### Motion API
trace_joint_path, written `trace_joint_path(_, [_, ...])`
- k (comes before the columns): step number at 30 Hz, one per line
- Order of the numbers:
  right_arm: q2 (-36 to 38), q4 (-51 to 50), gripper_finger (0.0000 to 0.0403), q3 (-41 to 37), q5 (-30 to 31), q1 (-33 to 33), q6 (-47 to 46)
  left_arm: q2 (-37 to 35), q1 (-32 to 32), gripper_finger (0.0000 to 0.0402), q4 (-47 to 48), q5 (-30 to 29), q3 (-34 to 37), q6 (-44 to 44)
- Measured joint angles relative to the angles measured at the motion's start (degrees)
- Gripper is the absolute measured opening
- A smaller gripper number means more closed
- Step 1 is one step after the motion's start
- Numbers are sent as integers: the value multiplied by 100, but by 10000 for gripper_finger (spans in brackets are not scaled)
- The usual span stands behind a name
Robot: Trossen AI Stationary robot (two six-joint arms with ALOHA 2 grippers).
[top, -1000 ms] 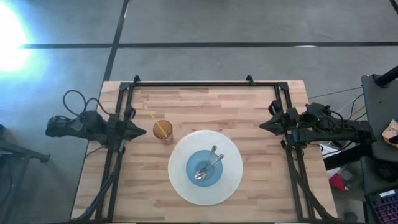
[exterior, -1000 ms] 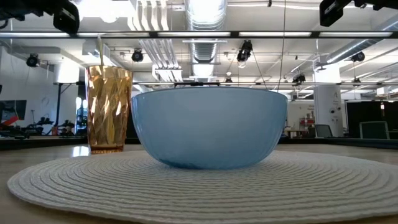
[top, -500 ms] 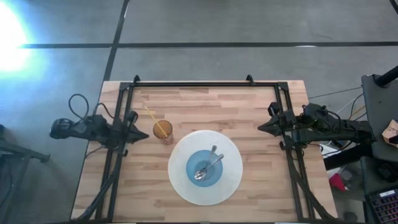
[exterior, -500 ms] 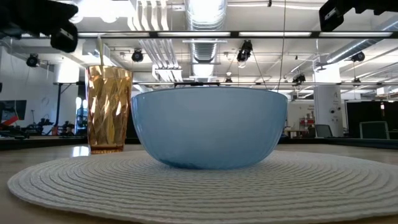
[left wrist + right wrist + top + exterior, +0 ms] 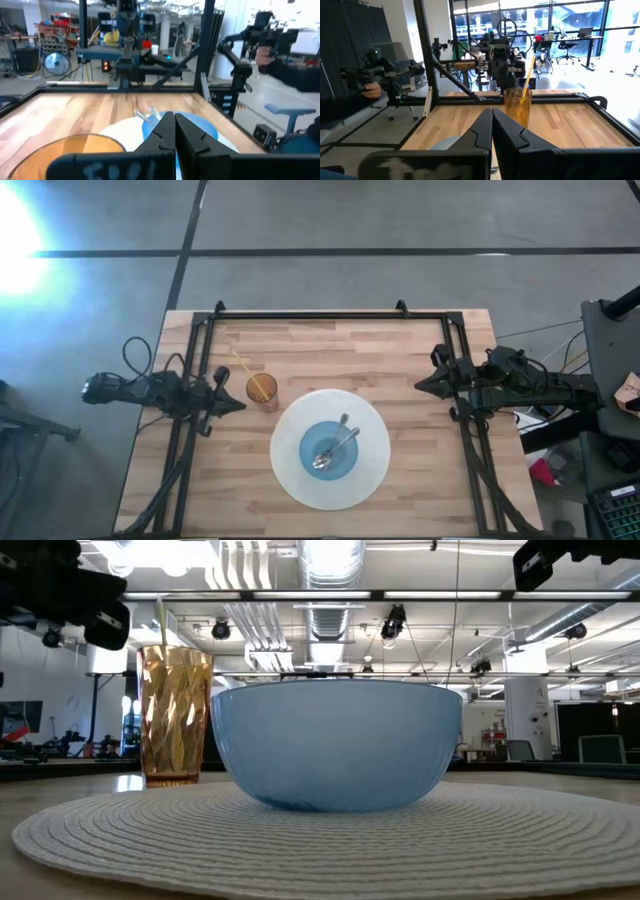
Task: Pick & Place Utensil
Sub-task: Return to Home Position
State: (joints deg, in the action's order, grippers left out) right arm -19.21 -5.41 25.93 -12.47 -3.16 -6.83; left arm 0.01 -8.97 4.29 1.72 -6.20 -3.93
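- The left gripper (image 5: 238, 404) hangs over the left edge of the table (image 5: 330, 345), near the glass (image 5: 262, 389) but apart from it. In its wrist view the two fingers (image 5: 165, 131) are pressed together along their whole length, and nothing is between them.
- The right gripper (image 5: 420, 383) is at the right edge of the table, well apart from the bowl (image 5: 307, 442) and the glass. Its fingers (image 5: 484, 125) also meet with only a thin line between them, and they carry nothing.
- The amber glass stands upright on the bare wood, just beside the round white mat (image 5: 290, 480) and not on it. The yellow straw (image 5: 241, 363) stands in it, leaning out over the rim and away from the mat.
- The blue bowl sits in the middle of the mat. Two silver utensils (image 5: 340, 442) lie inside it, close together, with their handles pointing toward the right arm's side. From above I can tell that one of them is a spoon.
- In the low view the wall of the bowl (image 5: 335, 745) hides the utensils completely. Of the straw (image 5: 160, 622) only a short piece shows above the glass (image 5: 175, 715).
- In the low view both arms are cut off at the upper corners. Only dark parts show there, the left gripper's fingers among them.
- In the left wrist view the gripper's own body covers most of the glass and part of the bowl.
- In the right wrist view a person's hand (image 5: 370, 91) holds a dark device beyond the table. The rest of the person is cut off.
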Motion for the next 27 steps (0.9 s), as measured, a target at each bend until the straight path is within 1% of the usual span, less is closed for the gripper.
trace_joint_path(10, [1,-46,8,-24,0,0,44,-2,0,0,-294,17,284,-60])
trace_joint_path(16, [-1,-28,8,-403,0,0,-11,-2,0,0,-393,42,430,-151])
trace_joint_path(27, [10,1141,8,-1223,105,2,-204,-2,0,0,-368,142,466,-198])
